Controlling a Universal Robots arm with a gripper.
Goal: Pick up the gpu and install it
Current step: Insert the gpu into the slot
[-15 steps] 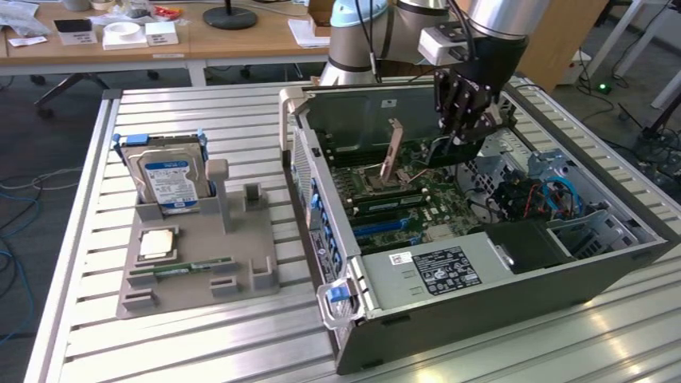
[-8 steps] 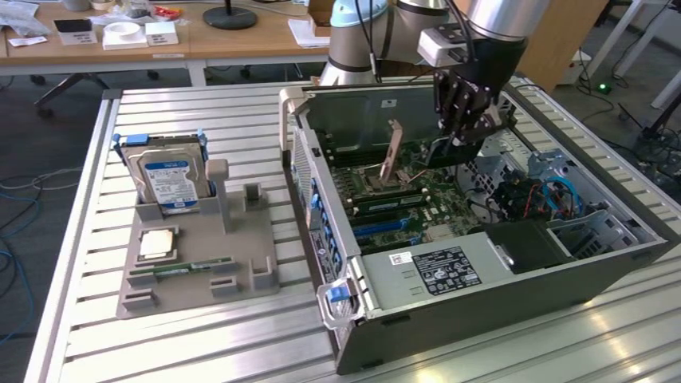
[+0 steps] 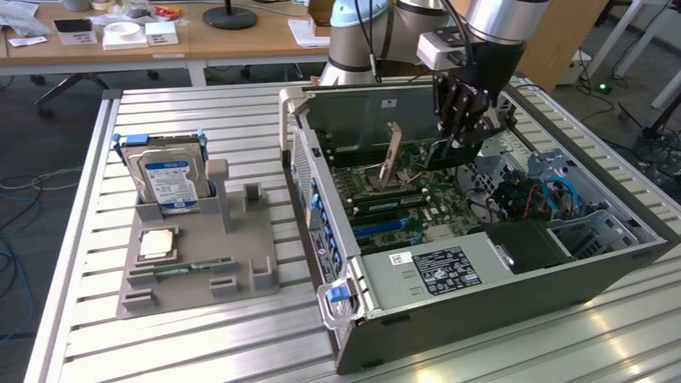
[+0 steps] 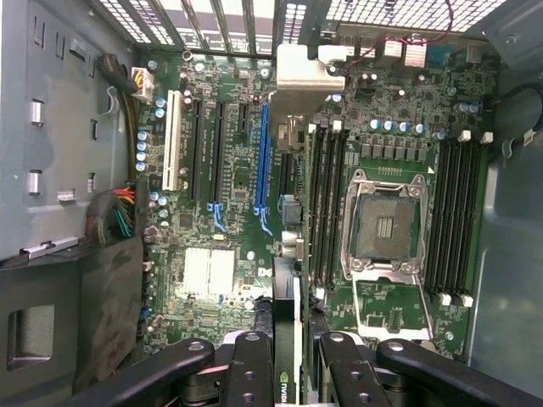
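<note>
claw (image 3: 468, 134): black jointed fingers (image 4: 248, 373) part-closed, pinching the gpu | gpu (image 4: 288, 348): thin dark strip, edge-on between the fingers, silver bracket (image 4: 307, 72) at far end | arm: wrist pointing straight down into the grey metal case (image 3: 511, 295) | below claw: green board (image 4: 212, 280), long blue slot (image 4: 263, 153) right beside the gpu

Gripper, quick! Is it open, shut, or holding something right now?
Gripper: closed, holding the gpu edge-on above the motherboard.
</note>
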